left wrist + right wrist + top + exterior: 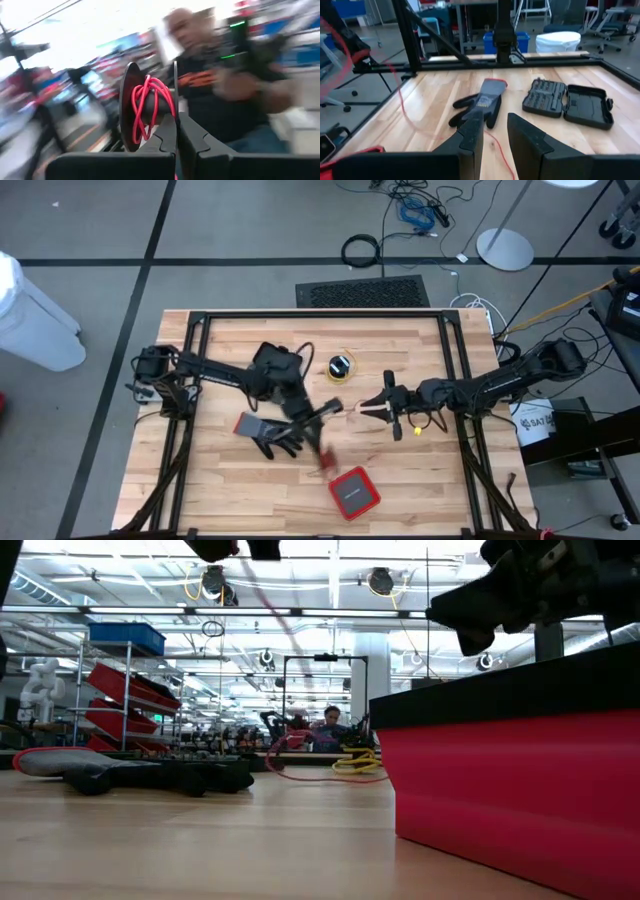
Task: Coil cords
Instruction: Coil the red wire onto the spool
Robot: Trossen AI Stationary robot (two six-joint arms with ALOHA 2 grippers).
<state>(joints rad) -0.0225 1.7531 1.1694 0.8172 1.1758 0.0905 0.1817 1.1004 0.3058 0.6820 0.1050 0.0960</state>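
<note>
While left fingers (176,131) clamp red cord (150,107) | right fingers (494,131) apart above table

Two dark, jointed arms trailing black cables — left gripper (325,412), right gripper (368,406), tapered black fingers (470,136).

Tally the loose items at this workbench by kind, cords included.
Cords: 2 (red cord, yellow cord)
Gloves: 1 (grey glove)
Cases: 2 (red box, black bit case)
Total: 5
</note>
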